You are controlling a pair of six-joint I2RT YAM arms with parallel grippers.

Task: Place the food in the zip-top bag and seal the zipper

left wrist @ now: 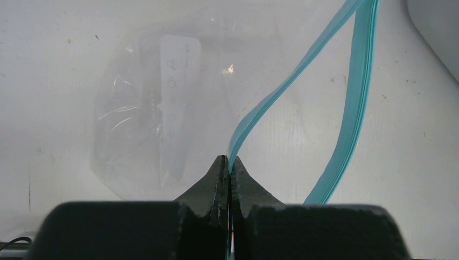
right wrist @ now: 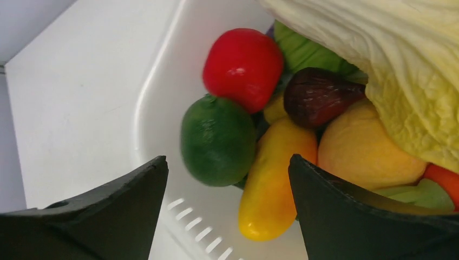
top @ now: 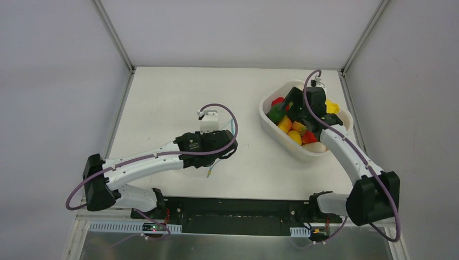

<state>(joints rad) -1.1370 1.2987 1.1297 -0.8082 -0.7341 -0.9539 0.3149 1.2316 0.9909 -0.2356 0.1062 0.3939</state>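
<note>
White table (top: 178,97), grey walls (top: 54,81); left jaws tight on zipper (left wrist: 354,103), right jaws agape.

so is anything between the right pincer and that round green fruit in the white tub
Nothing visible. The right pincer is open above the round green fruit, which lies uncovered near the white plastic tub wall, a long yellow fruit beside it.

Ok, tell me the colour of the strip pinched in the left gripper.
Teal-blue. The zipper shows best in the left wrist view, clamped by the left gripper.
</note>
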